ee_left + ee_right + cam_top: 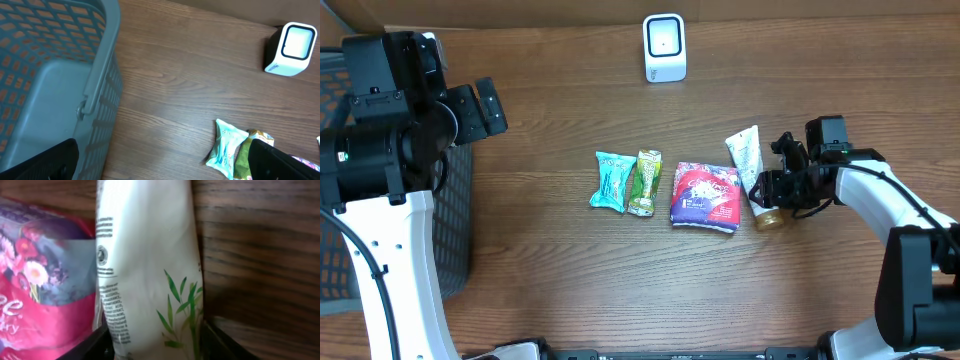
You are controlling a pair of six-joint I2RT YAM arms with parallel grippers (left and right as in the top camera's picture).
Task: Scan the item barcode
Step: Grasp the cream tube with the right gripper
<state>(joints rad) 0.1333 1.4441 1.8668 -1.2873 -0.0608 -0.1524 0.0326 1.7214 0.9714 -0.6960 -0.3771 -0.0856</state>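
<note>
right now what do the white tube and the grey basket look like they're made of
White tube: probably soft plastic with a satin sheen. It lies flattened and is printed with small text and green leaves.
Grey basket: seemingly rigid moulded plastic with a matte finish. Its walls are a lattice of even holes under a smooth rim.

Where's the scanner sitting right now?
Overhead, the white scanner stands at the far middle of the table, beyond the green packet and purple floral pack, touching neither.
</note>
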